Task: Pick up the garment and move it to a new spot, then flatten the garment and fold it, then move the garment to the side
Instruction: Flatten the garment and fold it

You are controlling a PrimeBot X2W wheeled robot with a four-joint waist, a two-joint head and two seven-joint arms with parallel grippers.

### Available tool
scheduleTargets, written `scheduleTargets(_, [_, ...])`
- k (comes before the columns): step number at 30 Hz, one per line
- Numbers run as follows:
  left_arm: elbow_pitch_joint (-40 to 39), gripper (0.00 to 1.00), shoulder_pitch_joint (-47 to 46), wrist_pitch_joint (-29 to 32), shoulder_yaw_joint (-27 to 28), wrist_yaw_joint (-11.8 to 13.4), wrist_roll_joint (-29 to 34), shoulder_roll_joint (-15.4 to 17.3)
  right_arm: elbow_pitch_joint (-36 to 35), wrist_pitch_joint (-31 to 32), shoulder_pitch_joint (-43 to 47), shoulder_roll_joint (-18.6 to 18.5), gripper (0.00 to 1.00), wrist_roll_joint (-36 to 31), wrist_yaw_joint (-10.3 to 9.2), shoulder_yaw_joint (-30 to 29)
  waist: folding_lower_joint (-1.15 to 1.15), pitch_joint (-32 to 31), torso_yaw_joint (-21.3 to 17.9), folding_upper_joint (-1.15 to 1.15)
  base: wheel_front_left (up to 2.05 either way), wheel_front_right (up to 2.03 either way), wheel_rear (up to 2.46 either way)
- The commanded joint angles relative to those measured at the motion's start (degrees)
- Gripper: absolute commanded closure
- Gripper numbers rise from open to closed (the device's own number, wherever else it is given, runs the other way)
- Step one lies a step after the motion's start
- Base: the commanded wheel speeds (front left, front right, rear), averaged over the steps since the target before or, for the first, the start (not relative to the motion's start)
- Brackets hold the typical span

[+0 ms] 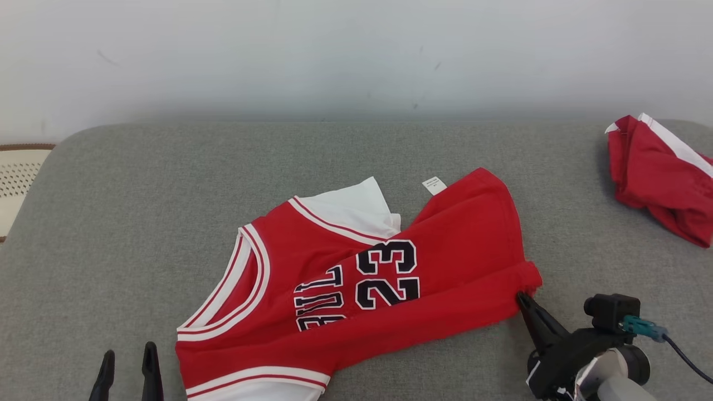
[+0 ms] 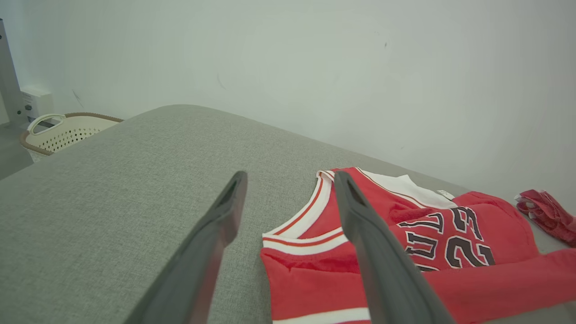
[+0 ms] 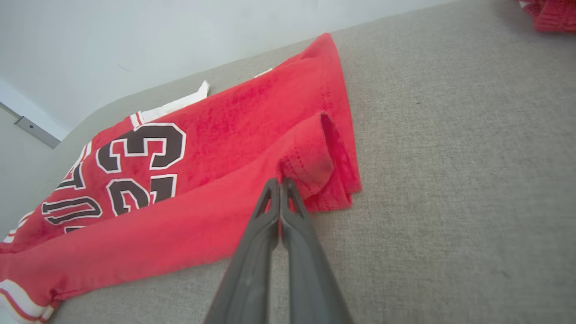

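Head view: a red jersey [image 1: 362, 289] with white trim and the number 23 lies crumpled across the near middle of a grey pad [image 1: 167, 184]. Its striped neck trim points toward the pad's left end and its hem toward the right. One long edge is folded up over the front in a band. A white inner layer and a small white tag [image 1: 434, 185] poke out on the side toward the pad's far edge.

At the pad's near right, the right gripper [image 1: 522, 298] has its two dark fingers pressed together at the jersey's hem corner. In the right wrist view the tips meet at a raised fold of hem and seem to pinch a bit of cloth, though the pinched part is hidden between them.

At the pad's near left, the left gripper [image 1: 127, 351] hangs with fingers spread apart, holding nothing, beside the jersey and not touching it.

A bundle of red cloth [image 1: 657, 172] with a white stripe sits at the pad's far right. A pale perforated basket [image 1: 16, 178] stands past the pad's left end. A plain white wall [image 1: 356, 55] rises behind its far edge.
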Motion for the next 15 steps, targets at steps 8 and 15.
scheduleTargets(8, [0.1, 0.0, 1.1, -0.2, 0.4, 0.0, 0.4, 0.0, -15.1, 8.8, 11.8, -3.2, 1.0, 0.6, 0.0, -7.0, 0.0, -0.8, -1.9, 0.0, 0.0, 0.0, 0.0])
scheduleTargets(15, [-0.1, 0.0, 1.2, -0.2, -0.1, 0.4, 0.0, 0.0, -24.2, 21.7, 21.2, -2.1, 1.0, -1.8, 0.0, -15.2, 0.0, -0.9, -2.5, 0.0, 0.0, 0.0, 0.0])
